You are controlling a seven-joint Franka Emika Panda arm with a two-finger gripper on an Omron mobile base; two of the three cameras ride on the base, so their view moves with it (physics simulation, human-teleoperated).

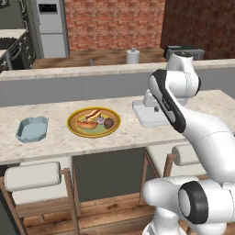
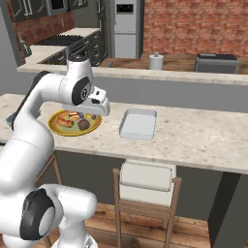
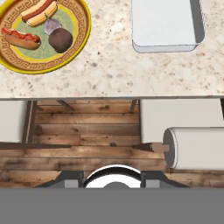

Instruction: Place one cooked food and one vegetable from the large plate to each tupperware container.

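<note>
Nothing of the task is done yet, as far as I can judge: on the stone counter (image 1: 137, 131) the large plate (image 1: 73, 126) holds all four foods, while the grey-white rectangular container (image 2: 138, 124) and the light-blue octagonal container (image 1: 32, 129) both sit bare. On the plate lie two hot dogs (image 3: 40, 11) (image 3: 21, 39), the brown round lump (image 3: 60, 40) and the pale bulb (image 3: 52, 26). The gripper hangs above the counter's near edge, carrying nothing I can see, though I cannot tell how its jaws stand.

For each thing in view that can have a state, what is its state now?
Large plate: holds all four foods.
Hot dogs: on the plate, side by side.
Brown lump: on the plate.
Pale bulb: on the plate.
Blue container: empty.
Grey-white container: empty.
</note>
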